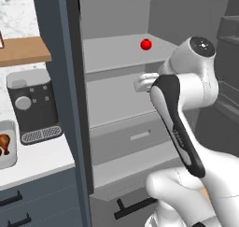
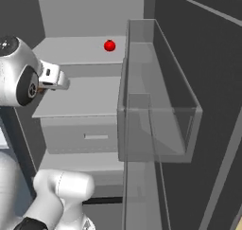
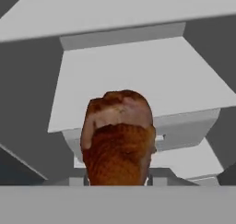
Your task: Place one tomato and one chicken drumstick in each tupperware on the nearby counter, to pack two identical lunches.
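Above the middle fridge shelf (image 3: 138, 80), the pincer (image 3: 118, 179) is clamped on a chicken drumstick (image 3: 119, 135). Pull it out slowly, keep it squeezed, and carry it to the tupperware (image 1: 7, 149) at the tabletop's (image 1: 37, 160) left edge. One tomato (image 1: 146, 44) sits on the top shelf.

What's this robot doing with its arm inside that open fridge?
It is packing lunches. The gripper is shut on a chicken drumstick, held above the middle fridge shelf. One tomato sits on the shelf above. Off to the left, a tupperware on the white counter beside a coffee machine already holds a reddish-brown piece that looks like the other drumstick.
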### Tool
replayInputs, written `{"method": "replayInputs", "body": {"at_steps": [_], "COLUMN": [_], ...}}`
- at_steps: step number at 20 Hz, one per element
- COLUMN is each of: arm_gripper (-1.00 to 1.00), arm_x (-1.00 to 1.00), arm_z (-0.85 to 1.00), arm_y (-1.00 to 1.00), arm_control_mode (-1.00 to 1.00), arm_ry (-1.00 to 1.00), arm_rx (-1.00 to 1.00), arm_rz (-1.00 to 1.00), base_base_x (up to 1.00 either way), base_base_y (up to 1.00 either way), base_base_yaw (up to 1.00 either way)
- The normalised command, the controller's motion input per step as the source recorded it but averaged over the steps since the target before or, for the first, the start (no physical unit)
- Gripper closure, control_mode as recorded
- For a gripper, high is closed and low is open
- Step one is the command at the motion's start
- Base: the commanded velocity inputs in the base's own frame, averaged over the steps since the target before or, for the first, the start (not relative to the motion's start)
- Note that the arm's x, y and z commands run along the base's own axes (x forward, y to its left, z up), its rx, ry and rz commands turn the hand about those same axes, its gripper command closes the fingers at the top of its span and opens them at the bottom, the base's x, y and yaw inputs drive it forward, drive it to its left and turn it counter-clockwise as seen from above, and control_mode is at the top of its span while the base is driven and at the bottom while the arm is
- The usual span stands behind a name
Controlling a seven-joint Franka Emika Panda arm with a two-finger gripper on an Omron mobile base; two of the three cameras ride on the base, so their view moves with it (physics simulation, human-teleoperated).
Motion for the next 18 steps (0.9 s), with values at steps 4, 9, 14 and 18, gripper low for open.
{"method": "replayInputs", "body": {"at_steps": [4,9,14,18], "arm_gripper": [1.0,1.0,1.0,1.0], "arm_x": [0.0,0.0,0.0,0.0], "arm_z": [0.0,0.0,0.0,0.0], "arm_y": [0.0,0.0,0.0,0.0], "arm_control_mode": [1.0,1.0,1.0,1.0], "arm_ry": [0.0,0.0,0.0,0.0], "arm_rx": [0.0,0.0,0.0,0.0], "arm_rz": [0.0,0.0,0.0,0.0], "base_base_x": [-0.99,-0.48,0.15,0.95], "base_base_y": [0.37,0.88,1.0,1.0], "base_base_yaw": [0.36,0.69,0.46,0.16]}}
